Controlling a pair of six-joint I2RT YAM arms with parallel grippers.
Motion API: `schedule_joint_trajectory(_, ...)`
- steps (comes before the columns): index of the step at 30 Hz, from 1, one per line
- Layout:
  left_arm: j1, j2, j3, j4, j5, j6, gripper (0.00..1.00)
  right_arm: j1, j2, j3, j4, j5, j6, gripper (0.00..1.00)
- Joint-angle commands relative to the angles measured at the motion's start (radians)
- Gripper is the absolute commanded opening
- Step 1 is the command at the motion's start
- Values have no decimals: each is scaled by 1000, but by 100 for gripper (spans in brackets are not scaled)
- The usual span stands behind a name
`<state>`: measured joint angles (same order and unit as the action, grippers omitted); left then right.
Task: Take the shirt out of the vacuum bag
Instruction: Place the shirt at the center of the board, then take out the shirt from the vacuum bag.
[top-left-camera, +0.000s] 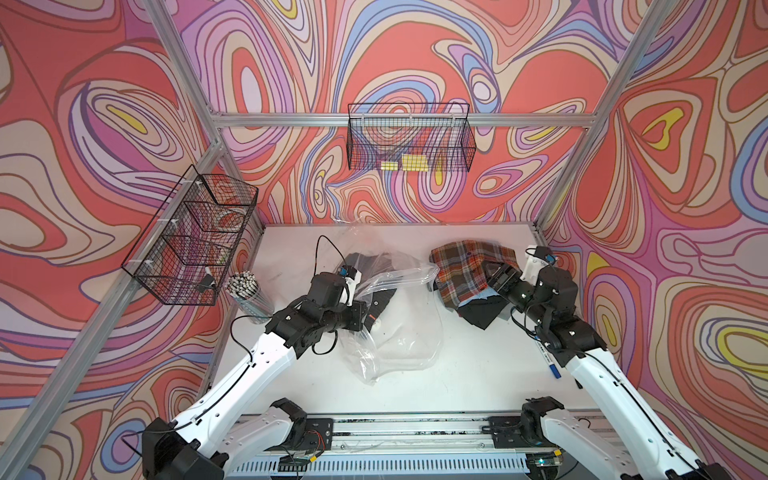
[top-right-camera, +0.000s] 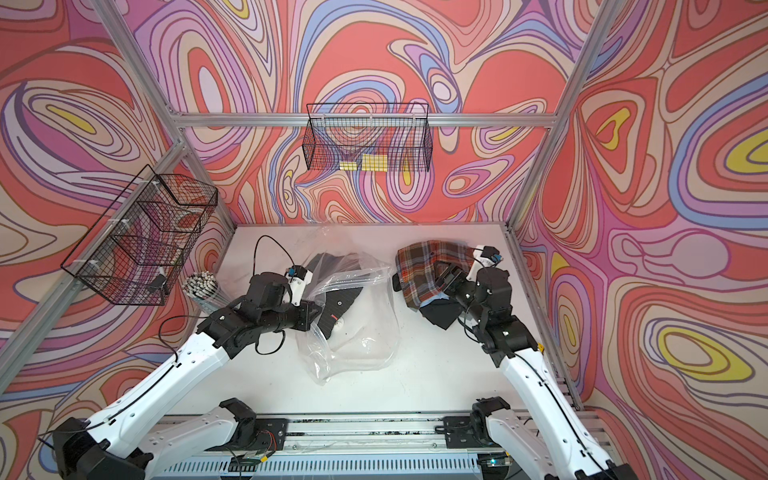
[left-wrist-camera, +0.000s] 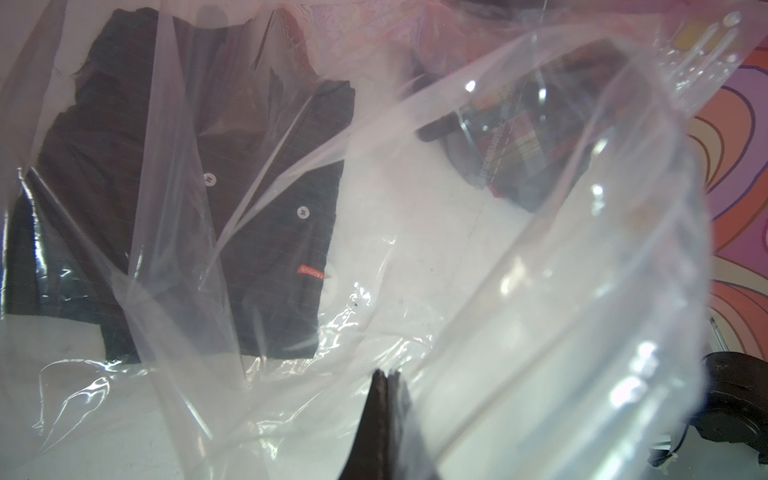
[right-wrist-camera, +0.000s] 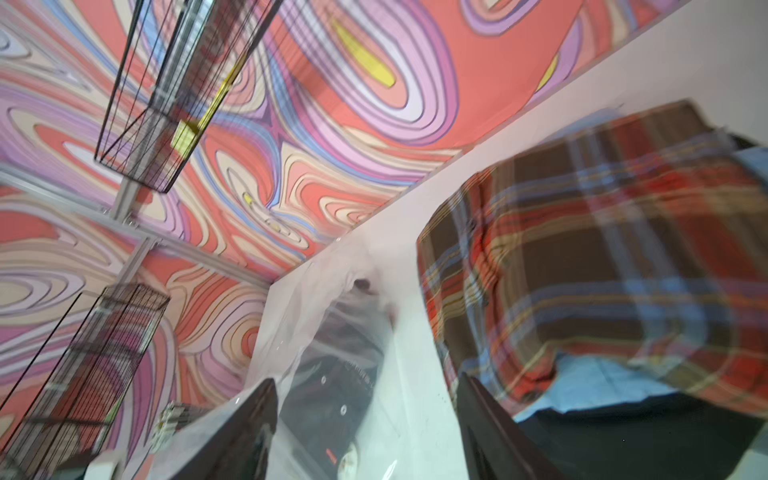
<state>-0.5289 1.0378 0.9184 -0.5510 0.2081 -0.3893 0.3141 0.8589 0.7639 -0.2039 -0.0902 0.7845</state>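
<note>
The vacuum bag (top-left-camera: 401, 332) (top-right-camera: 361, 336) lies crumpled in the middle of the white table, its mouth lifted. Inside it a dark buttoned shirt (left-wrist-camera: 187, 187) (top-left-camera: 380, 304) (right-wrist-camera: 332, 399) with a small red label lies flat. My left gripper (left-wrist-camera: 386, 376) (top-left-camera: 360, 316) is shut on a fold of the bag's film at its left side. A plaid shirt (top-left-camera: 465, 266) (top-right-camera: 424, 266) (right-wrist-camera: 602, 249) lies outside the bag at the right, on top of other clothes. My right gripper (right-wrist-camera: 365, 380) (top-left-camera: 498, 275) is open beside the plaid shirt's near edge, with nothing between its fingers.
Blue and black clothes (top-left-camera: 482, 316) lie under the plaid shirt. A cup of white sticks (top-left-camera: 245, 286) stands at the table's left edge, and a blue marker (top-left-camera: 549, 361) lies along the right edge. Wire baskets hang on the left wall (top-left-camera: 191, 237) and the back wall (top-left-camera: 409, 141).
</note>
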Motion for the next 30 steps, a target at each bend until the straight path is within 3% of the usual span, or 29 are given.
schedule_joint_trajectory(1, 6, 3, 22, -8, -3, 6, 0, 266, 37, -38, 2, 149, 81, 72)
schedule_joint_trajectory(3, 7, 3, 22, -7, -8, 6, 0, 444, 115, -21, 41, 263, 95, 72)
schedule_joint_trajectory(6, 7, -8, 20, -5, -19, 8, 0, 620, 261, 32, 89, 362, 103, 72)
schedule_joint_trajectory(11, 7, -44, 5, 5, -38, 9, 0, 717, 496, 100, 188, 354, 134, 72)
schedule_joint_trajectory(19, 7, -47, 2, 16, -14, 7, 0, 707, 776, 214, 229, 365, 121, 75)
schedule_joint_trajectory(26, 7, -50, -1, 16, -3, 7, 0, 573, 990, 228, 380, 206, 207, 75)
schedule_joint_trajectory(30, 7, -48, -3, 20, 0, 7, 0, 540, 1098, 300, 370, 183, 210, 75)
